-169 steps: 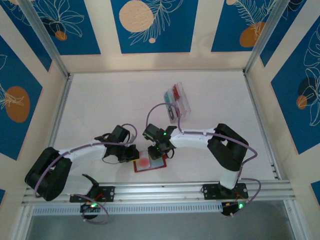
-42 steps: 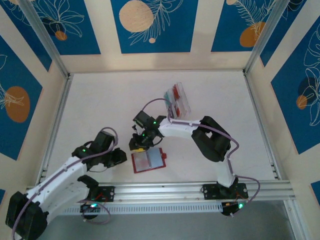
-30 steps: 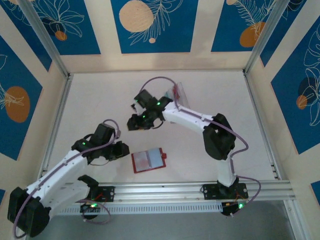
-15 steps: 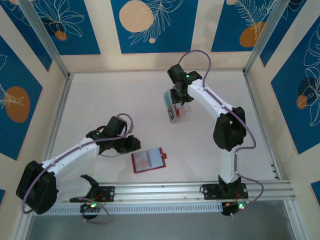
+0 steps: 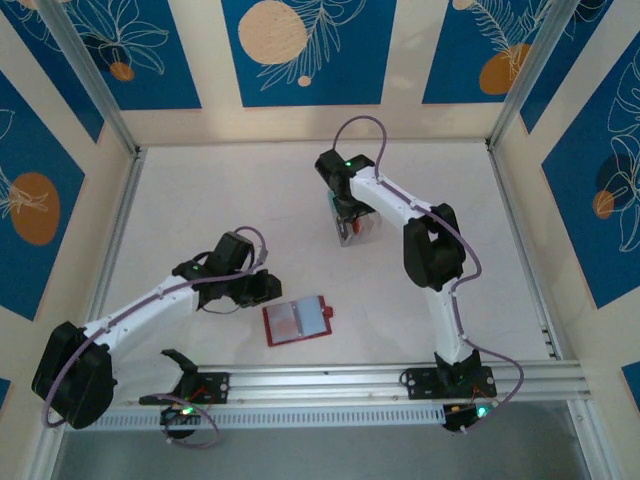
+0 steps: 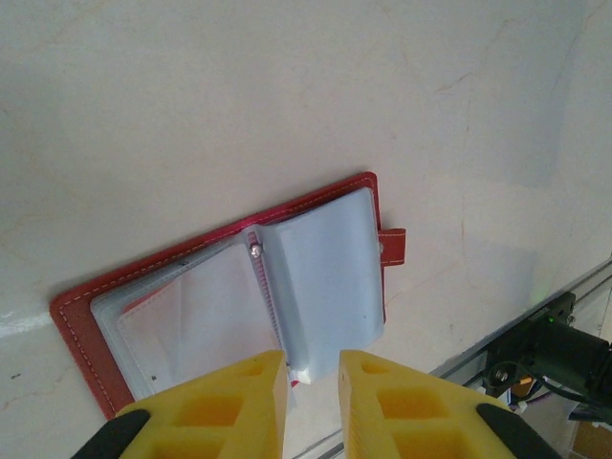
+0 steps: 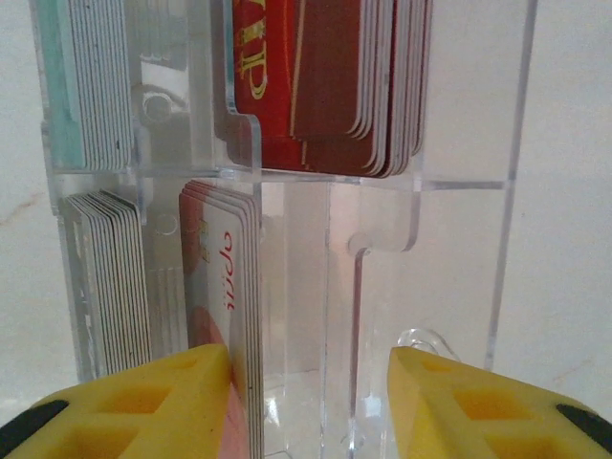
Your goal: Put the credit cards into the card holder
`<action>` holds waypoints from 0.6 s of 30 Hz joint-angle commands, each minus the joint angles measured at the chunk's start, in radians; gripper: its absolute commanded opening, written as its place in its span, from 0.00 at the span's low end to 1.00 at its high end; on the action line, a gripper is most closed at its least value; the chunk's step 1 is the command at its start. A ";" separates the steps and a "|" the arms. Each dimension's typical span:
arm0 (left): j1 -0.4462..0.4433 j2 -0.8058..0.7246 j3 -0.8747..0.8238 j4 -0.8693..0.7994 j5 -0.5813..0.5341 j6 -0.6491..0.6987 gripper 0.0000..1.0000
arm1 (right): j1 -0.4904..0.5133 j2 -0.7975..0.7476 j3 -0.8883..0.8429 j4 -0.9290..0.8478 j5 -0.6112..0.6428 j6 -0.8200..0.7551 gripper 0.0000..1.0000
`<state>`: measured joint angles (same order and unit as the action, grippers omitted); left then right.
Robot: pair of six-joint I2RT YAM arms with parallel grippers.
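Top external view: the card holder (image 5: 297,322) lies opened flat on the pale surface (image 5: 200,200) near the front rail, between the two arm bases. The left pincer (image 5: 258,288) hangs just to the left of it, apart from it. The right arm reaches far back, its pincer (image 5: 348,214) over a clear plastic box (image 5: 352,234) well apart from the card holder.

Left wrist view: the card holder (image 6: 229,306) shows its red stitched border, pale clear pockets fanned at the spine, and a little red tab (image 6: 392,245) sticking out on the right edge. The left pincer (image 6: 311,368) has its yellow fingers (image 6: 239,392) a narrow gap apart with nothing between them, poised above the near edge of the pockets.

Right wrist view: the clear plastic box (image 7: 516,143) holds the credit cards standing on edge in compartments: a red stack (image 7: 325,86) in the far right one, a teal stack (image 7: 72,86) far left, a pale stack (image 7: 115,287) near left, and red-and-white cards (image 7: 225,287) beside it. The right pincer (image 7: 311,382) stands wide apart over the near compartments, holding nothing. Its left finger (image 7: 182,382) sits right against the red-and-white cards, possibly touching; the angle is too tight to be sure.
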<state>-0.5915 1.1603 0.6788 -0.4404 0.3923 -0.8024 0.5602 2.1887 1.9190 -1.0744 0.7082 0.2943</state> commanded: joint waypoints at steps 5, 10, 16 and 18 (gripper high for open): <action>-0.004 -0.028 -0.013 0.003 -0.010 -0.002 0.21 | 0.018 0.046 0.021 -0.030 0.147 -0.026 0.46; -0.004 -0.034 -0.016 -0.001 -0.015 -0.002 0.21 | 0.022 0.036 0.023 -0.025 0.176 -0.040 0.42; -0.005 -0.037 -0.024 0.004 -0.017 -0.005 0.21 | 0.019 0.019 0.023 -0.022 0.197 -0.060 0.38; -0.004 -0.036 -0.027 0.008 -0.015 -0.007 0.21 | 0.016 0.016 0.024 -0.022 0.198 -0.063 0.36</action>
<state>-0.5915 1.1397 0.6693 -0.4400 0.3847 -0.8036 0.5842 2.2230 1.9224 -1.0740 0.8574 0.2417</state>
